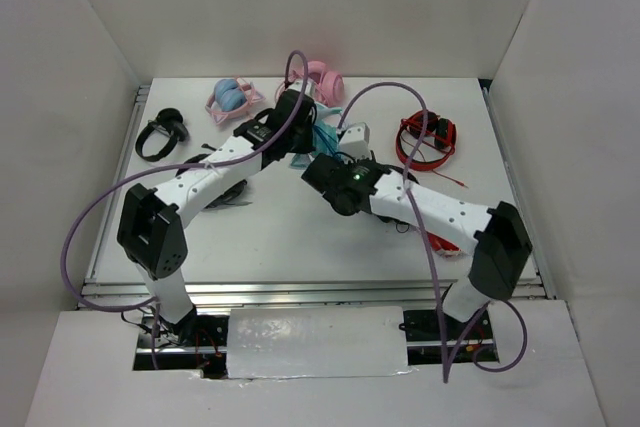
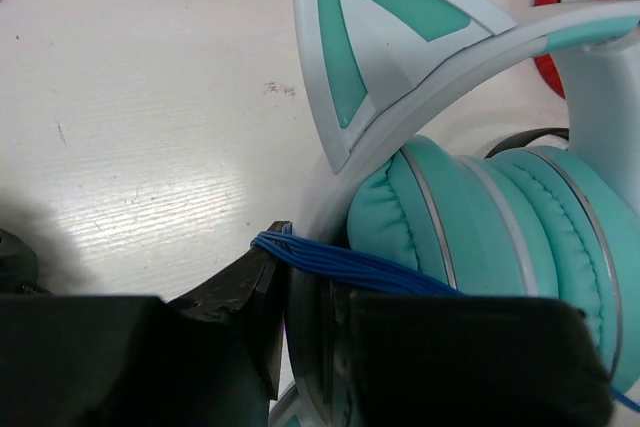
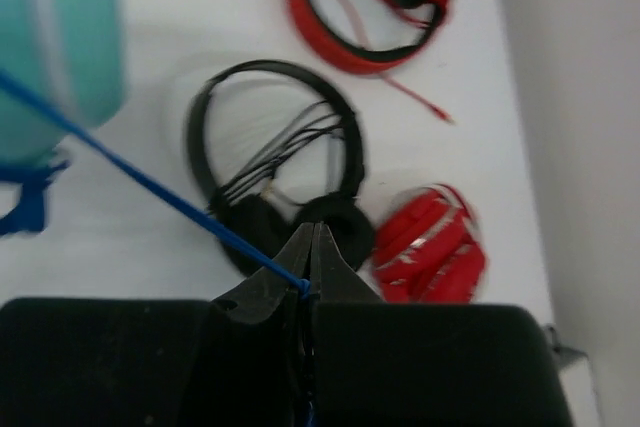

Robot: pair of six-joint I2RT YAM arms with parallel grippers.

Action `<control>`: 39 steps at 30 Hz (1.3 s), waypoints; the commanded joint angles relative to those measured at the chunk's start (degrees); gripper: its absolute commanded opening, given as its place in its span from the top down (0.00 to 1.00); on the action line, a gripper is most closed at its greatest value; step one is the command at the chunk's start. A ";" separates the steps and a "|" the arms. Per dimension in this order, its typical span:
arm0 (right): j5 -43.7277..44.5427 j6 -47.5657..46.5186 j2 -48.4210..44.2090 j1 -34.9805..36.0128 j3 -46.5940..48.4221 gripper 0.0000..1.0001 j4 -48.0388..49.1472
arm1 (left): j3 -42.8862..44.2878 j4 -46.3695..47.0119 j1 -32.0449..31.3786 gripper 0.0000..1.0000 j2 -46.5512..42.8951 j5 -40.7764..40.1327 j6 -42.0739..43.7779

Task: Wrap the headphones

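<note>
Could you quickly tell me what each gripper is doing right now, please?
Left gripper: closed on the headphones, at the headband.
Right gripper: closed, pinching the cable.

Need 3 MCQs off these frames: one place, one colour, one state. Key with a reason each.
1. In the top view the red headphones lie: A) far right of the table B) far left C) at the near edge.
2. The cable off the teal headphones is: A) white B) blue C) red.
3. The right gripper is: A) open, empty B) shut on the red headphones C) shut on the cable.

Key: 1 A, they show at the table's far right; 2 B, blue strand in both wrist views; 3 C, fingertips meet on the strand.
</note>
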 commanded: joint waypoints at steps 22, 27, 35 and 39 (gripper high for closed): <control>-65.05 -36.50 -29.45 -10.30 -45.18 0.70 86.69 | -7.87 7.79 8.41 1.00 -15.38 27.29 -4.95; -67.35 -37.03 -26.11 -11.09 -44.82 0.55 90.64 | -9.37 6.04 8.33 1.00 -15.64 27.30 -6.09; -73.05 -37.11 -31.44 -12.94 -49.04 0.00 90.48 | -13.50 5.07 9.81 1.00 -15.82 26.07 -6.62; -72.71 -36.85 -37.69 -13.73 -51.59 0.00 85.66 | -17.44 8.13 10.70 1.00 -14.94 26.59 -5.31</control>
